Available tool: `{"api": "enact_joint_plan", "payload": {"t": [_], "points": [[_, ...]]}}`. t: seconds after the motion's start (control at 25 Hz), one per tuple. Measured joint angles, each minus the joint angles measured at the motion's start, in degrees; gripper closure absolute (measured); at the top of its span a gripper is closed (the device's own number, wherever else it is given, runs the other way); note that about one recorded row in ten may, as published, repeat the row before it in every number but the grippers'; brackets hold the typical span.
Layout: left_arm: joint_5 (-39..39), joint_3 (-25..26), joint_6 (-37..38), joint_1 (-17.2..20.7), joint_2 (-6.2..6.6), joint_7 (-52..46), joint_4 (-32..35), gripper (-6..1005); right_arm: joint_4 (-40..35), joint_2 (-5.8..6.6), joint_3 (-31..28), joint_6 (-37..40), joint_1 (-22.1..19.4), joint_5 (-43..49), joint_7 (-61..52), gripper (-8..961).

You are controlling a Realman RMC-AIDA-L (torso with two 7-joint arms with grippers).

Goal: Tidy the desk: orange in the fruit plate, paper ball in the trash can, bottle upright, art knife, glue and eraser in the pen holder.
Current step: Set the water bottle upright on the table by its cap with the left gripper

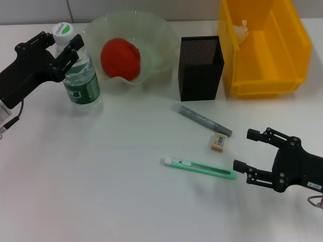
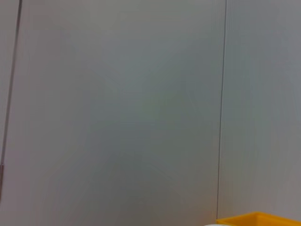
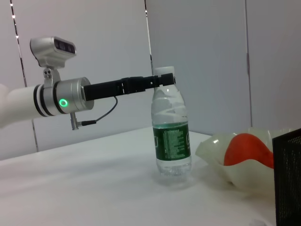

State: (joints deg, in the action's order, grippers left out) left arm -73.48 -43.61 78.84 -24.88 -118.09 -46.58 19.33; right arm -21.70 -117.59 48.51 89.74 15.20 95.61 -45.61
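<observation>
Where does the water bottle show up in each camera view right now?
Head view: bottle upright at far left, left tool around its neck.
Left wrist view: bottle not in it.
Right wrist view: bottle centre, standing on the table.
Shared landmark: fruit plate beside the bottle.

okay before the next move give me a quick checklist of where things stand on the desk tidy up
1. Bottle upright on the table: ok; it is still held, left gripper around its neck.
2. Orange in the fruit plate: ok.
3. Paper ball in the yellow bin: ok, a pale crumpled piece lies inside.
4. Art knife, glue stick and eraser in the pen holder: not ok, all three lie on the table.
5. Right gripper ready to pick: ok, open, just beside the knife's end.
6. Left gripper released from the bottle: not yet.
</observation>
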Motion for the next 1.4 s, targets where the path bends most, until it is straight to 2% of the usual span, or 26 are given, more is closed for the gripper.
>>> {"api": "enact_joint_plan", "payload": {"t": [1.4], "points": [[-0.4,-0.4,-2.3,-0.6,-0.51,3.6,-2.4,556,0.3,-0.15,0.2,0.3,0.0,0.1,0.0,129]]}}
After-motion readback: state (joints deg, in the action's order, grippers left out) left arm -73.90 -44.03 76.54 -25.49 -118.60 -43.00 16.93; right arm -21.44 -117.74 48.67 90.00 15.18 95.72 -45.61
